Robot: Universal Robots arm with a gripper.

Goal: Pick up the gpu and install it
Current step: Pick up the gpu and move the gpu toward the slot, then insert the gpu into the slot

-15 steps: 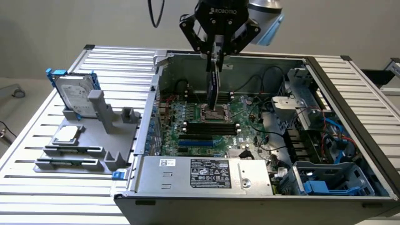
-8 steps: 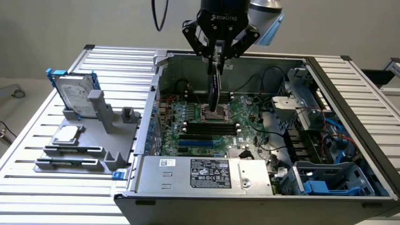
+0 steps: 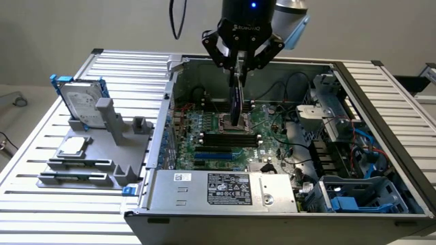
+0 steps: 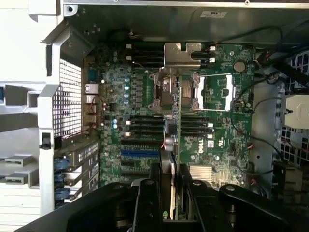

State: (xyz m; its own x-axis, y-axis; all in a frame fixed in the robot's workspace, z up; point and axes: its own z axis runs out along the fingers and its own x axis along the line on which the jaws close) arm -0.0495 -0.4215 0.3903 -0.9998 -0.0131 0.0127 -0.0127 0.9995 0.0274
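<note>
The gpu [image 3: 236, 102] hangs upright and edge-on inside the open computer case [image 3: 156, 127], with my gripper [image 3: 238, 69] shut on its upper edge. Its lower edge is over the middle of the green motherboard [image 3: 204, 127], near the processor socket; I cannot tell whether it touches. In the wrist view the gpu [image 4: 176, 125] is a thin green edge running away from my gripper [image 4: 175, 193], with its metal end bracket [image 4: 182, 54] at the far end. The black fingers [image 4: 149, 193] press on both of its faces. The blue slot [image 4: 140, 152] lies beside the card, uncovered.
A grey fixture [image 3: 102, 153] on the slatted table at the exterior view's left holds a silver hard drive [image 3: 81, 102] in a blue frame and a small square processor chip [image 3: 73, 146]. The power supply [image 3: 225, 189] fills the case's near side. Black cables [image 3: 293, 87] and drive bays [image 3: 354, 199] crowd the exterior view's right.
</note>
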